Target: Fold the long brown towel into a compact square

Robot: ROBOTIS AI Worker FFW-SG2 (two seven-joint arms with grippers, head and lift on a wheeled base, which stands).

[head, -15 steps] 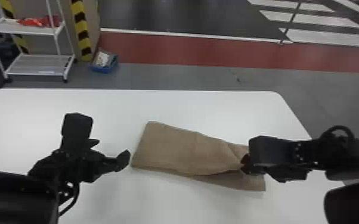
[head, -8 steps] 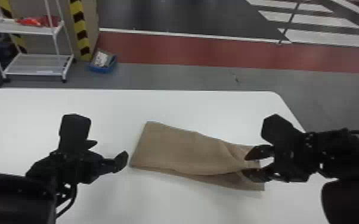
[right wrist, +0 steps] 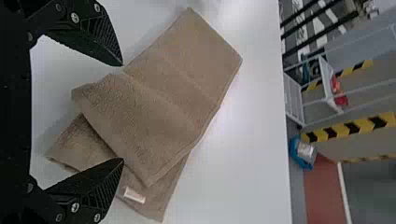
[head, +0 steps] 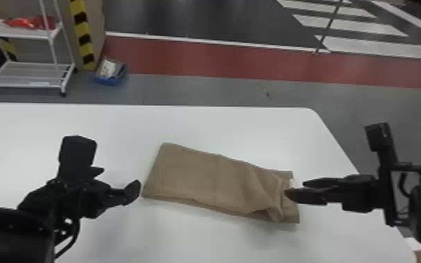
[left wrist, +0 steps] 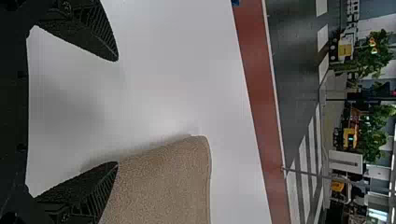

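Note:
My left gripper (head: 117, 182) stands open beside the towel's left end in the head view. The brown towel (head: 206, 178) lies folded lengthwise on the white table, its right end rumpled, with a lower layer sticking out there. At that right end is my right gripper (head: 295, 189), fingers apart with nothing held. In the left wrist view, the open left gripper (left wrist: 116, 112) has one fingertip beside the towel's edge (left wrist: 163, 182). The right wrist view has the open right gripper (right wrist: 123, 112) over the towel (right wrist: 154, 102), whose upper layer is folded back above a layer with a white label (right wrist: 134, 195).
The white table (head: 199, 126) extends around the towel, its right edge slanting under the right arm. Beyond it on the floor stand a white shelf cart (head: 28, 85) and a blue bin (head: 110, 78).
My right gripper has opened, let go of the towel's right end, and turned while drawing back to the right. The left arm has stayed nearly still.

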